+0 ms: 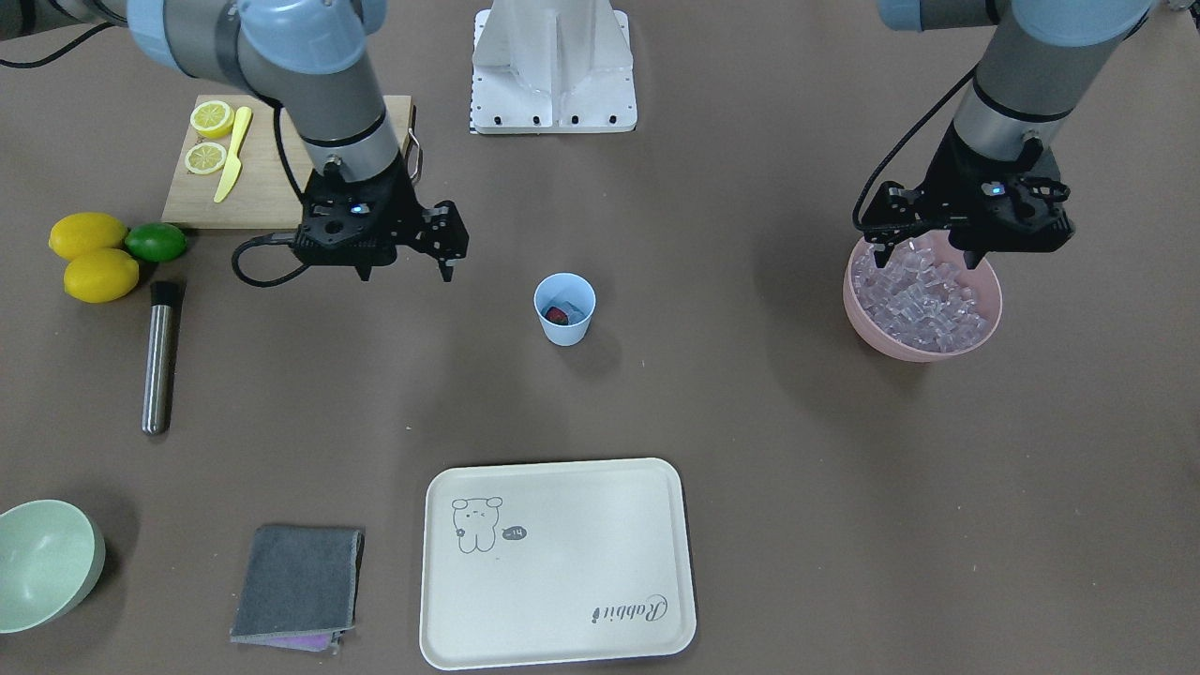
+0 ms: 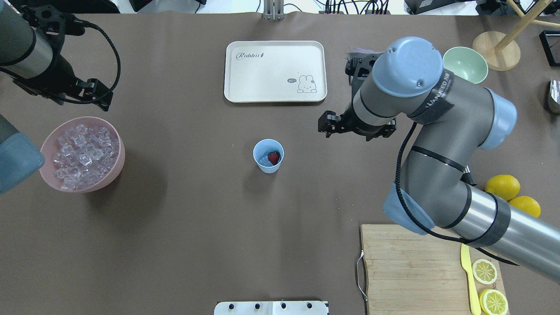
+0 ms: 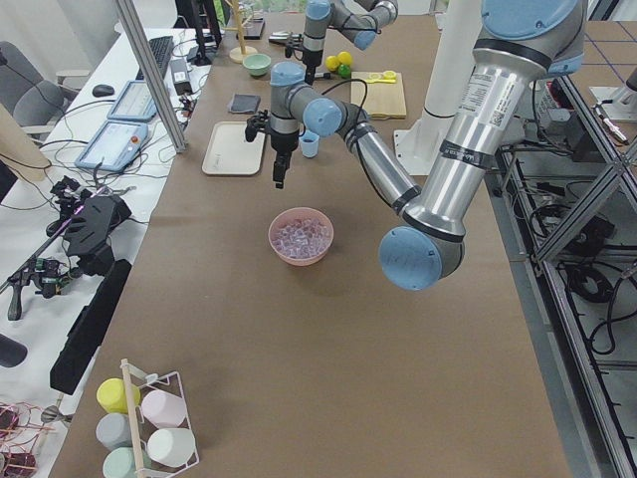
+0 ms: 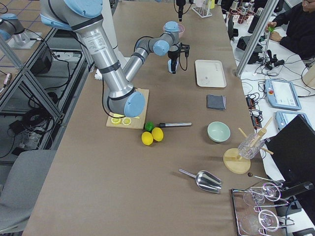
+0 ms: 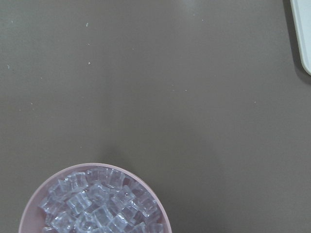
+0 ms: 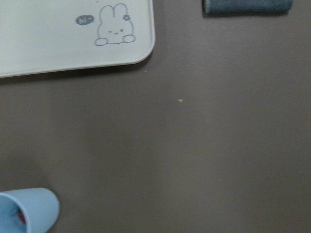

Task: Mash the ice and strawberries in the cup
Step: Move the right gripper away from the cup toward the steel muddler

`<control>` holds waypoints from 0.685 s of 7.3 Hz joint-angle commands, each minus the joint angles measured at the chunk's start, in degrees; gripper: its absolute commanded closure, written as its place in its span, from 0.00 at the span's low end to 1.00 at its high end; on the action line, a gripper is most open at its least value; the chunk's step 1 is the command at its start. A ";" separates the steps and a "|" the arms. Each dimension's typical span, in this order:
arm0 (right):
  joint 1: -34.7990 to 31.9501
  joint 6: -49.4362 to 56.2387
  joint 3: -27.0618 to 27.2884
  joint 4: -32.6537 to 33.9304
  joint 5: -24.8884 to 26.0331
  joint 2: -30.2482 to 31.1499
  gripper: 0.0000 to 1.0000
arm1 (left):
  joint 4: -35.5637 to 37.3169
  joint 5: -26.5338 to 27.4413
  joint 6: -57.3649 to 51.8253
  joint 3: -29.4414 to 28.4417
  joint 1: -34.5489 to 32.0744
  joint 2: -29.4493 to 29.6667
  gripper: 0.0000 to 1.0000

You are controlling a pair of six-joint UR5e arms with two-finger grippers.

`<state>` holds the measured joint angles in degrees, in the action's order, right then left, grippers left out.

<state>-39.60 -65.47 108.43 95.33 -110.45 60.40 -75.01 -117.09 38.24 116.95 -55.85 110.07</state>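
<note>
Fingers, left: spread wide and holding nothing, the left gripper [image 1: 926,255] hangs raised near the pink bowl [image 1: 898,345]. It is beside the bowl, not squarely over it.
Pink bowl: heaped with ice [image 1: 923,295], it stands on the bench [image 1: 750,450] well apart from the cup. It serves as the supply on the left arm's side.
Cup: the pale-blue cup [image 1: 565,325] stands upright and alone at mid-bench between the two arms, within reach of either.
Contents: a red strawberry [image 2: 274,157] lies inside the cup, beside what look like a few clear cubes. Judged from that, loading is done or nearly done and the mashing has yet to begin.
Fingers, right: also parted and empty, the right gripper [image 1: 405,270] hovers beside the cup, touching neither the cup nor any tool.
Muddler: the steel muddler [image 1: 159,361] lies flat on the right arm's side near the whole lemons [image 1: 94,258], well apart from the cup. It is probably what the open right fingers need next.
Risk: nothing braces the light cup, so pressing down with the tool could tip or slide it.
</note>
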 commanded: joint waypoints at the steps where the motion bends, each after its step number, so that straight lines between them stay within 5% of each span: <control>1: -5.99 9.97 0.65 -0.23 -2.39 7.51 0.00 | 0.04 -0.42 -3.00 1.44 -2.06 -2.84 0.03; 5: -12.60 15.28 -8.10 -13.38 -5.22 15.44 0.00 | 0.04 -0.07 -3.17 0.56 -2.07 -3.99 0.03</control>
<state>-50.86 -50.86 104.54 86.57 -115.45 74.29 -75.04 -117.21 35.03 117.77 -57.88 106.24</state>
